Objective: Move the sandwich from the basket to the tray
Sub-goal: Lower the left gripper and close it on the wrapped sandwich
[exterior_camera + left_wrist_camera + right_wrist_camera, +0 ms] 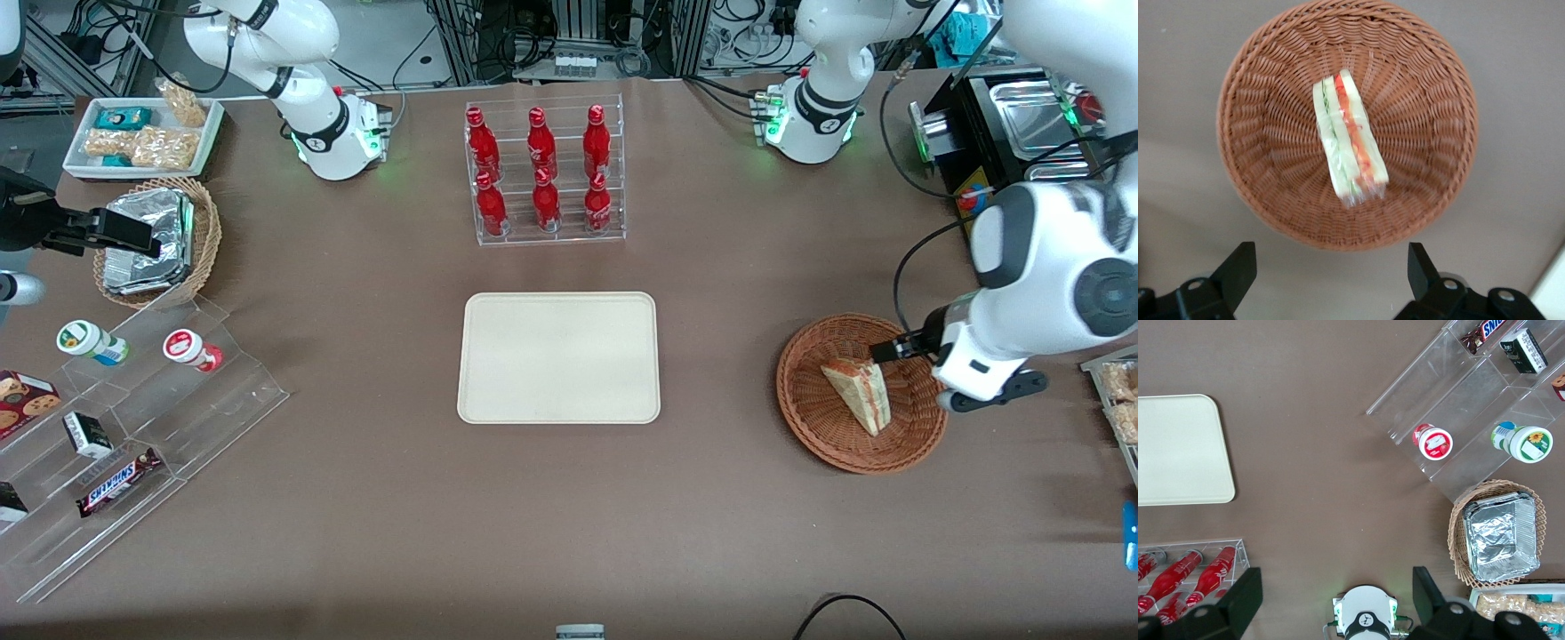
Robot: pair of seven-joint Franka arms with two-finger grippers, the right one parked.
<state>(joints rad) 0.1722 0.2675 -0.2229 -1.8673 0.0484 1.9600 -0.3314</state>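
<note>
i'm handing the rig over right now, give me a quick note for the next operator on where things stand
Gripper: open, hovering above the basket at the working arm's end of the table, holding nothing.
Sandwich: lying in the basket, ungrasped, its filling edge facing up toward the wrist camera.
Tray: mid-table, nothing on it, nearer the front camera than the bottle rack.
Done: approach over the basket.
Left: descend, grasp the sandwich, lift it, carry it to the tray, release.

The gripper (882, 352) is largely hidden under the working arm's wrist in the front view, with only one dark finger (893, 348) showing above the basket (809, 418). In the left wrist view both fingers (1238, 270) are cut off at the frame edge. The sandwich (1350, 137) filling is slightly blurred.
</note>
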